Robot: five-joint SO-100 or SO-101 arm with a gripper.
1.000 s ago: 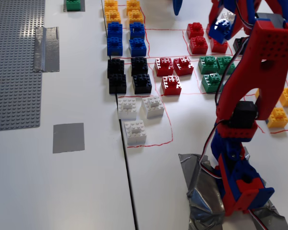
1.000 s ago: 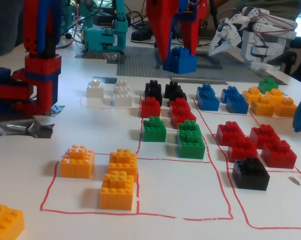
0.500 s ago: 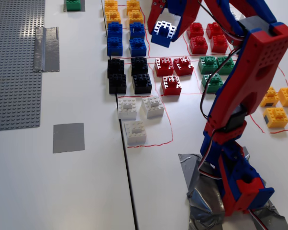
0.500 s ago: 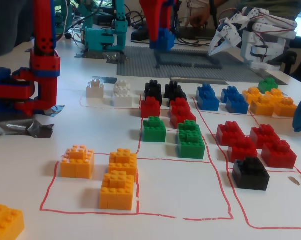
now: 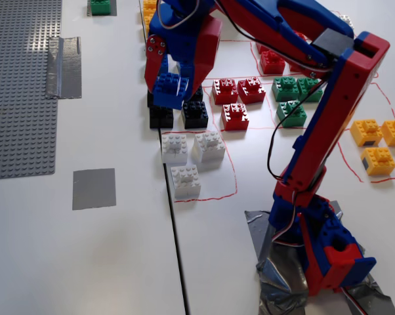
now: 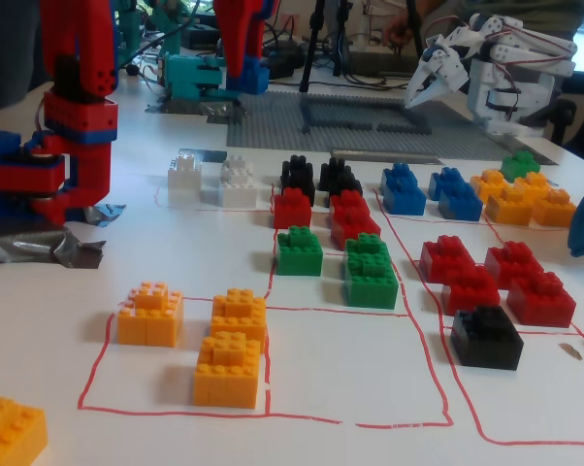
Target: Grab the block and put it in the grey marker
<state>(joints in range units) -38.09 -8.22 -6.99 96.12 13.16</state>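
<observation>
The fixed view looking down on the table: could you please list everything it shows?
block: 1, blue, at the fingers, above the black bricks
grey marker: 1, grey, lower left, bare
baseplate: 1, grey, left edge
duct-tape strip: 1, silver, baseplate's right edge
black bricks: 4, centre
red bricks: at least 4, centre right
green bricks: 3, right of red
white bricks: 3, below black
orange bricks: 3, right edge
arm: 1, red and blue, base lower right
fingers: at the block
</observation>
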